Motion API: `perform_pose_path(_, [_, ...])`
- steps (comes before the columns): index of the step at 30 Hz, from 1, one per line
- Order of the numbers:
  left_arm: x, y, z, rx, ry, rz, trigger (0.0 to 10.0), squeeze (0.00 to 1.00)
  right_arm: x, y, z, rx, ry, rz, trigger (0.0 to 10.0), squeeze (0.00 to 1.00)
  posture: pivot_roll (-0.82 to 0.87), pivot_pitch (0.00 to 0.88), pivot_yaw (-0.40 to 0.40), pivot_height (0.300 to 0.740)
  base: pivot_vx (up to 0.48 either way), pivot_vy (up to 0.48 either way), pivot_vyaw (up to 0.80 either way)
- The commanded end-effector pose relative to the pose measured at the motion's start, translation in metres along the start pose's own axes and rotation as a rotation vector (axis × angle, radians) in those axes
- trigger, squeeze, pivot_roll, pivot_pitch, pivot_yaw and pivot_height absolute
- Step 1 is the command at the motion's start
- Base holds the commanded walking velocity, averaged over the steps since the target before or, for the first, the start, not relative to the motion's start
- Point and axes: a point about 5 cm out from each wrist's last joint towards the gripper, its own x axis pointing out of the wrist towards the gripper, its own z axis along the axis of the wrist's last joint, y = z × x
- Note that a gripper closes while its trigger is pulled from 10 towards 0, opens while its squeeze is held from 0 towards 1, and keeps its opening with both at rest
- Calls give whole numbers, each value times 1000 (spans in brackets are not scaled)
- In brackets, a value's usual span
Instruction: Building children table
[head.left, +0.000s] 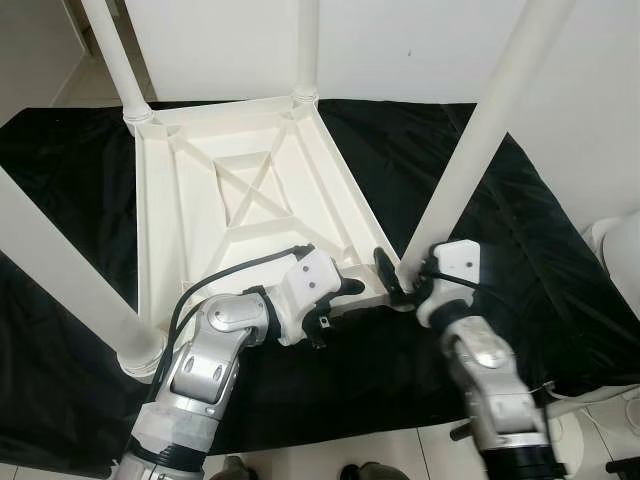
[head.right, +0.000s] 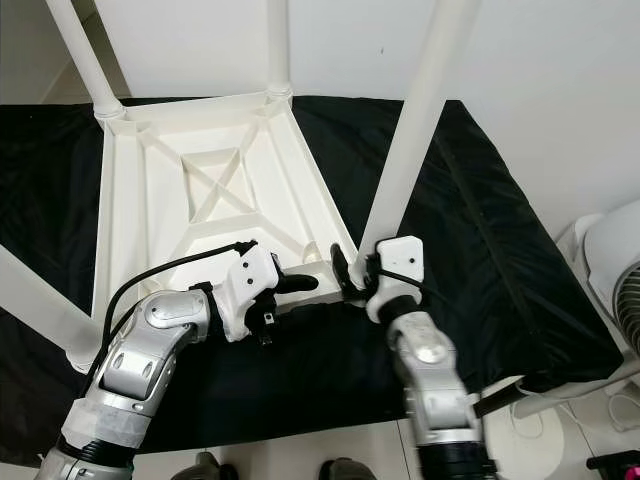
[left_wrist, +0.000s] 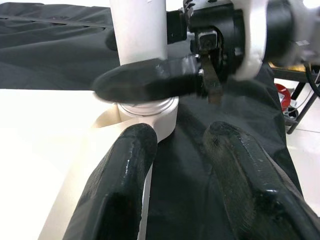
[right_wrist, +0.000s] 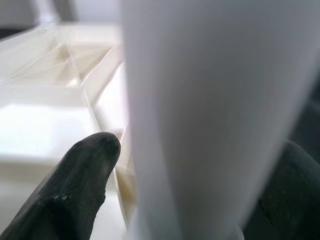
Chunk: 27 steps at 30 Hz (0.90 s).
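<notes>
A white plastic children's table (head.left: 160, 230) lies upside down on a black cloth. Its near-right leg (head.left: 470, 150) stands tilted in the corner socket. My right gripper (head.left: 398, 278) is open around that leg just above the socket; the right wrist view has the leg (right_wrist: 200, 110) between the fingers (right_wrist: 85, 170). My left gripper (head.left: 335, 302) is open at the table's near rim, beside the same corner. In the left wrist view its two fingers (left_wrist: 125, 165) point at the socket (left_wrist: 150, 112), with nothing between them.
Three more white legs stand up from the table: far left (head.left: 115, 50), far right (head.left: 307, 45) and near left (head.left: 60, 270). The black cloth (head.left: 520, 250) covers the work table under it. A white fan (head.right: 610, 270) stands at the right, with a white wall behind.
</notes>
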Motion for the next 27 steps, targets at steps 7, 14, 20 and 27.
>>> perform_pose_path(7, [4, 6, 1, -2, -4, 91, 10000, 0, 7, -13, 3, -11, 1, 214, 10000, 0, -113, 32, 16, 740, 0, 0, 0])
perform_pose_path(14, [6, 4, 2, -3, -11, 90, 10000, 0, 21, -17, 3, -34, 23, 385, 7333, 0, -107, 34, 13, 740, 0, 0, 0])
perform_pose_path(20, [4, 6, 2, -5, -13, 118, 10000, 0, 24, -23, -3, -21, 59, 448, 0, 0, -93, 39, -6, 740, 0, 0, 0])
perform_pose_path(27, [5, 6, 2, -8, -17, 125, 10000, 0, 21, -29, -7, -10, 70, 438, 0, 0, -97, 46, -9, 740, 0, 0, 0])
